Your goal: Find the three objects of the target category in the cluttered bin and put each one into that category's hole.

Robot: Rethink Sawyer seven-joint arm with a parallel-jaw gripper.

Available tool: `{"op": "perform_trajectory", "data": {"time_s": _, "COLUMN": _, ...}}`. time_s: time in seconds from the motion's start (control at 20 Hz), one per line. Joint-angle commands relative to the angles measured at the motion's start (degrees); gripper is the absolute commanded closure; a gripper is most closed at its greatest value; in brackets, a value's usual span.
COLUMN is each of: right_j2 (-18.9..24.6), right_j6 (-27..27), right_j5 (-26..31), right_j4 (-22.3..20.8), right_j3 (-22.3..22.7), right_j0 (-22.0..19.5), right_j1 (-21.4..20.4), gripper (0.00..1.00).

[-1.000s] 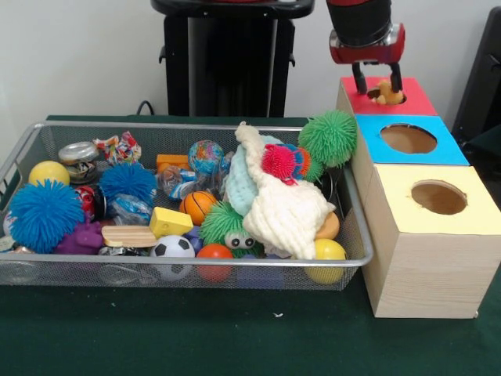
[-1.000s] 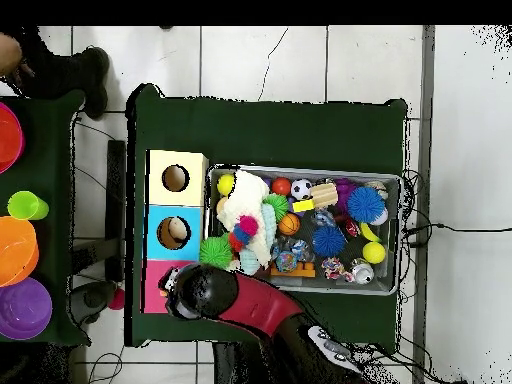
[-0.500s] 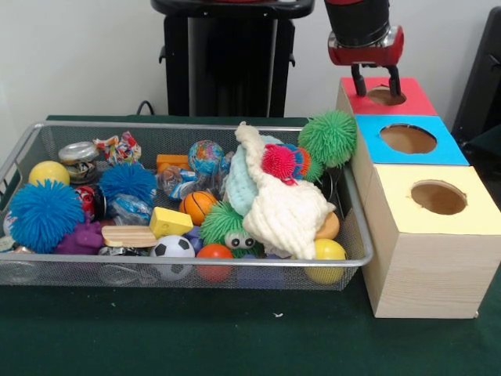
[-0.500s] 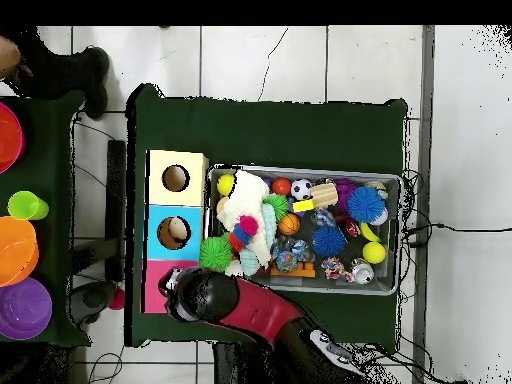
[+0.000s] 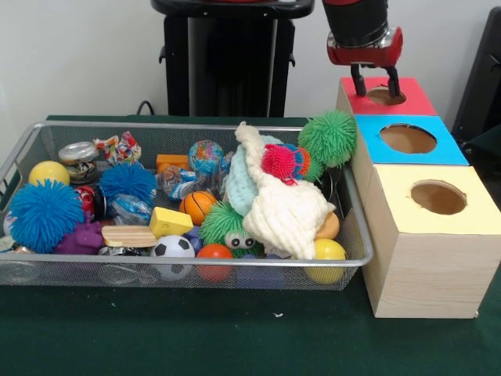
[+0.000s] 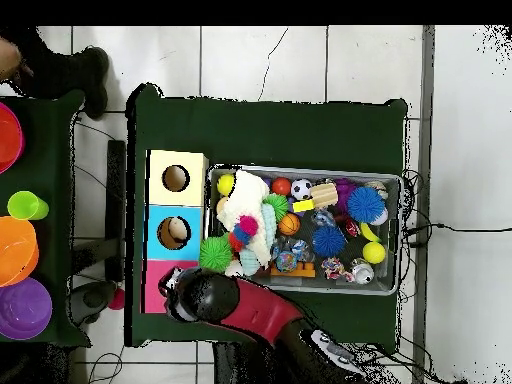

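My gripper (image 5: 376, 88) hangs open just above the round hole (image 5: 385, 96) in the red-topped box (image 5: 416, 103), with nothing between its fingers. In the overhead view the arm's head (image 6: 200, 295) covers that box (image 6: 153, 287) and hides the fingers. The wire bin (image 5: 188, 263) holds many toys: a white knitted cloth (image 5: 286, 207), a green spiky ball (image 5: 328, 137) on its right rim, a pink spiky ball (image 5: 279, 162), blue spiky balls (image 5: 43, 213), a small basketball (image 5: 197, 205) and a soccer ball (image 5: 172, 249).
A blue-topped box (image 5: 452, 150) and a yellow-topped box (image 5: 479, 210) stand in line in front of the red one, each with a hole. Something pale lies in the blue box's hole (image 6: 177, 232). Coloured bowls (image 6: 18, 250) and a person (image 6: 20, 58) show at the left.
A second ago a small brown toy sat between the fingers at the red box's hole; it is gone from sight now. The gripper has sunk slightly.
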Motion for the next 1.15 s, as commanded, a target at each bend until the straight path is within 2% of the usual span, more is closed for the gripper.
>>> {"op": "perform_trajectory", "data": {"time_s": 0.05, "right_j2": -15.29, "right_j6": 3.04, "right_j5": 5.91, "right_j4": -9.79, "right_j3": -13.3, "right_j0": 8.04, "right_j1": 1.68, "gripper": 0.0}}
{"op": "perform_trajectory", "data": {"time_s": 0.2, "right_j2": -16.84, "right_j6": 2.32, "right_j5": 5.89, "right_j4": -13.12, "right_j3": -14.44, "right_j0": 8.08, "right_j1": 0.74, "gripper": 0.0}}
{"op": "perform_trajectory", "data": {"time_s": 0.3, "right_j2": -18.39, "right_j6": 1.24, "right_j5": 2.17, "right_j4": -16.95, "right_j3": -15.38, "right_j0": 8.58, "right_j1": -0.05, "gripper": 0.0}}
{"op": "perform_trajectory", "data": {"time_s": 0.4, "right_j2": -19.0, "right_j6": 1.76, "right_j5": -7.68, "right_j4": -20.91, "right_j3": -15.29, "right_j0": 8.48, "right_j1": -0.32, "gripper": 0.0}}
{"op": "perform_trajectory", "data": {"time_s": 0.45, "right_j2": -17.1, "right_j6": 2.2, "right_j5": -10.73, "right_j4": -21.47, "right_j3": -14.14, "right_j0": 6.76, "right_j1": -0.52, "gripper": 0.0}}
{"op": "perform_trajectory", "data": {"time_s": 0.55, "right_j2": -18.57, "right_j6": 4.91, "right_j5": -10.88, "right_j4": -21.52, "right_j3": -14.29, "right_j0": 7.19, "right_j1": -0.46, "gripper": 0.0}}
{"op": "perform_trajectory", "data": {"time_s": 0.65, "right_j2": -19.32, "right_j6": 3.54, "right_j5": -10.03, "right_j4": -24.58, "right_j3": -15.16, "right_j0": 7.38, "right_j1": -0.94, "gripper": 0.0}}
{"op": "perform_trajectory", "data": {"time_s": 0.75, "right_j2": -19.45, "right_j6": 4.16, "right_j5": -10.52, "right_j4": -25.47, "right_j3": -15.06, "right_j0": 7.16, "right_j1": -1.3, "gripper": 0.0}}
{"op": "perform_trajectory", "data": {"time_s": 0.95, "right_j2": -21.83, "right_j6": 4.0, "right_j5": -9.79, "right_j4": -28.48, "right_j3": -17.02, "right_j0": 9.2, "right_j1": -0.87, "gripper": 0.0}}
{"op": "perform_trajectory", "data": {"time_s": 1.1, "right_j2": -21.88, "right_j6": 5.14, "right_j5": -9.77, "right_j4": -28.27, "right_j3": -16.62, "right_j0": 9.15, "right_j1": -0.94, "gripper": 0.0}}
{"op": "perform_trajectory", "data": {"time_s": 1.15, "right_j2": -21.87, "right_j6": 4.99, "right_j5": -9.31, "right_j4": -29.07, "right_j3": -16.81, "right_j0": 9.2, "right_j1": -0.84, "gripper": 1.0}}
